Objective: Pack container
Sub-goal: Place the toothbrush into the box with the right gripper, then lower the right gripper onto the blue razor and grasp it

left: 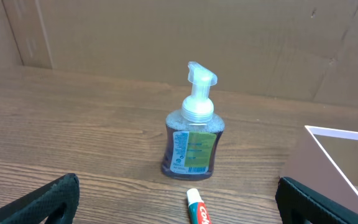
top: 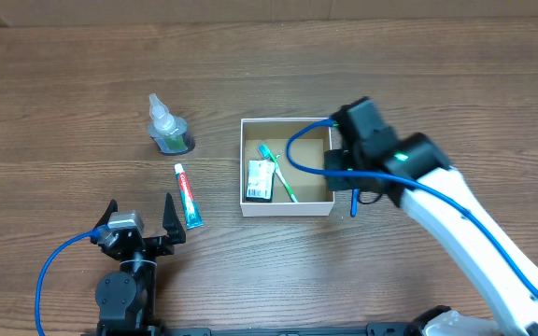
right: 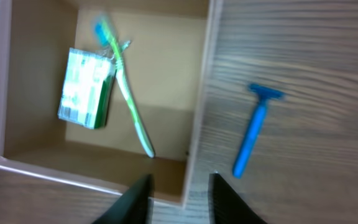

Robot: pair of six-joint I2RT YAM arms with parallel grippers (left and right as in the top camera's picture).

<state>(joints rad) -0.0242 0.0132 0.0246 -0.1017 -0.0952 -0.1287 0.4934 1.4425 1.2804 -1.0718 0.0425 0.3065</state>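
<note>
The container [top: 243, 168] is a shallow square box, white outside and brown inside. It holds a green toothbrush [top: 278, 173] and a small green-and-white pack [top: 261, 179]. Both also show in the right wrist view: the toothbrush [right: 127, 101] and the pack [right: 87, 88]. A blue razor [right: 256, 128] lies on the table just right of the container wall [right: 199, 93]. My right gripper [right: 180, 200] is open and empty, its fingers either side of that wall's near corner. A toothpaste tube [top: 188, 196] lies left of the container. My left gripper [top: 141, 219] is open and empty just short of the tube [left: 197, 210].
A small clear pump bottle with dark purple-blue liquid [top: 166, 126] stands behind the toothpaste tube, and is upright in the left wrist view [left: 191, 134]. The razor [top: 353, 202] shows partly under my right arm. A cardboard wall [left: 166, 37] backs the table.
</note>
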